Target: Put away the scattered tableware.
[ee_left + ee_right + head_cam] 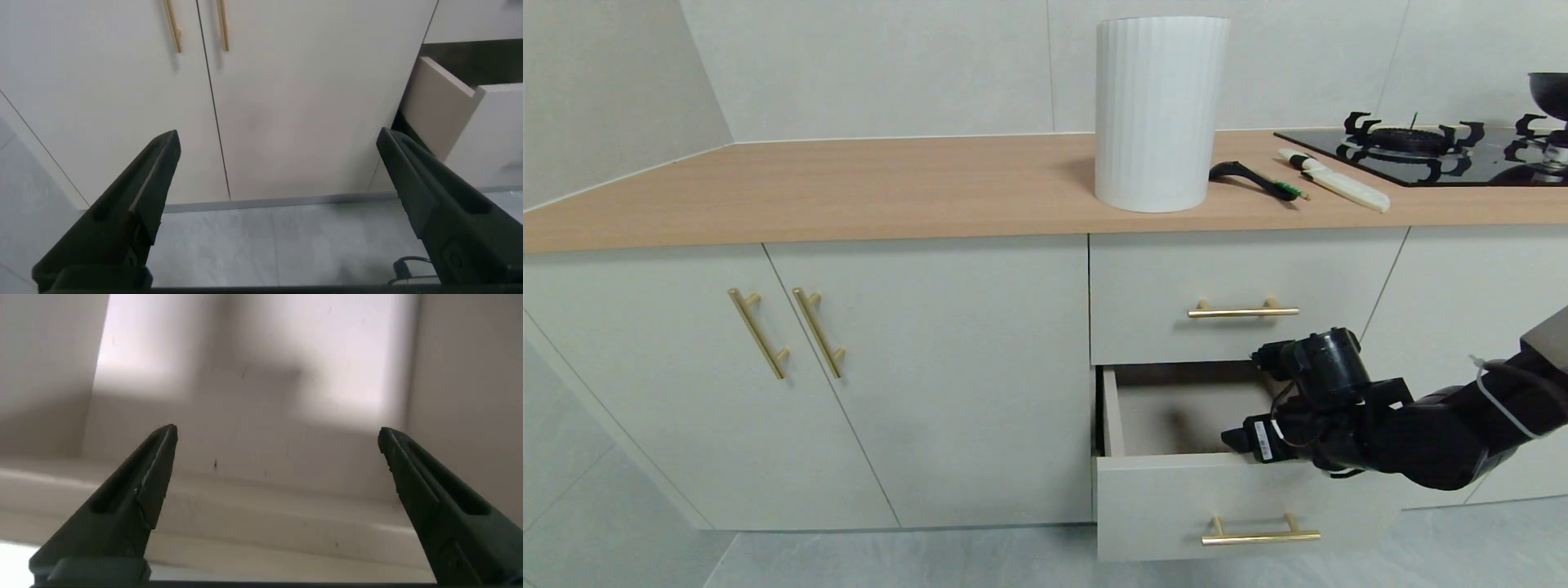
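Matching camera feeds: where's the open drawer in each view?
Head view: open drawer, lower right of centre, under the shut drawer.
Left wrist view: side wall and front, beside the cabinet doors.
Right wrist view: its pale inside, beyond the open right tool.
Shared landmark: the drawer's side wall.

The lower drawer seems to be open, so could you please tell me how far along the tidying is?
Done: the lower drawer is pulled open. In hand: nothing; the right tool hangs open at the drawer. Left: the black utensil and white knife lie on the counter.
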